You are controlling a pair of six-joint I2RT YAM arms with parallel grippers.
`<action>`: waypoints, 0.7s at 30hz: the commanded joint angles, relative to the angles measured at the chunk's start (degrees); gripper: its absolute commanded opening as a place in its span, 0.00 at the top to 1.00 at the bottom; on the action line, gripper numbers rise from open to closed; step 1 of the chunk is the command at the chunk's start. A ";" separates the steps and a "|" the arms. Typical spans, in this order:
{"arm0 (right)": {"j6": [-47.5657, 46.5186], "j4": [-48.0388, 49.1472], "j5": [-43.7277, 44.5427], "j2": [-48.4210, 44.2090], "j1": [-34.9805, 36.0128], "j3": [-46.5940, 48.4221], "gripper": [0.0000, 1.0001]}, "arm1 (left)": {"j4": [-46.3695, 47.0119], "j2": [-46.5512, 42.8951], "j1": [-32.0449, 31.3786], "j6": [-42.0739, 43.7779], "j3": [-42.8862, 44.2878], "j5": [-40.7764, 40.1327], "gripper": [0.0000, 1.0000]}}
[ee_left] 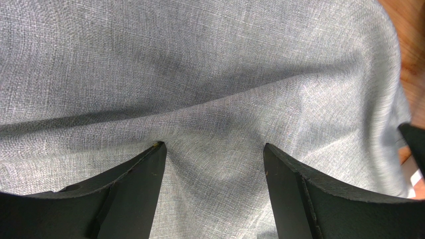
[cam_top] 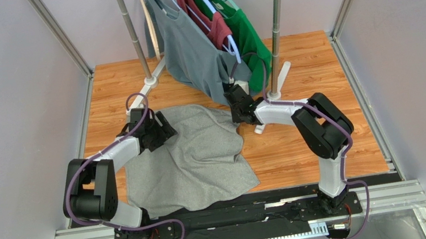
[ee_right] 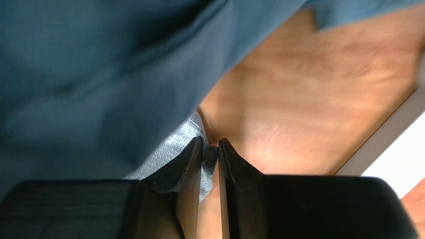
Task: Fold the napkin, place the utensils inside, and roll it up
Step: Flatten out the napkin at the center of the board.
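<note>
The napkin (cam_top: 203, 159), a large grey cloth, lies rumpled on the wooden table, its far part raised in soft folds. My left gripper (cam_top: 163, 130) hovers over the cloth's far left part. In the left wrist view its jaws (ee_left: 214, 147) stand wide open just above the weave (ee_left: 199, 74), with a ridge of cloth running between the tips. My right gripper (cam_top: 238, 115) is at the napkin's far right corner. In the right wrist view its jaws (ee_right: 210, 147) are nearly together, pinching that corner (ee_right: 169, 149). The utensils are out of view.
A clothes rack (cam_top: 132, 36) stands at the back of the table. From it hang a grey shirt (cam_top: 192, 52), a red one (cam_top: 213, 23) and a green one (cam_top: 246, 31). The grey shirt's hem (ee_right: 100, 64) hangs right above my right gripper. The rack's white feet (cam_top: 275, 87) sit nearby.
</note>
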 commanded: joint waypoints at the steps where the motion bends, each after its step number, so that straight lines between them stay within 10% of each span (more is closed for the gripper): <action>1: -5.17 -0.37 7.17 2.79 -0.96 5.70 0.79 | 1.60 0.42 -0.83 3.31 2.10 1.40 0.20; 14: -8.60 3.06 16.85 5.18 -2.11 10.20 0.77 | -2.61 -0.01 -8.30 6.65 6.31 -4.48 0.20; 21: -7.20 4.63 8.07 -1.57 -1.76 3.46 0.42 | -7.71 -6.34 -9.36 4.02 3.52 -11.07 0.19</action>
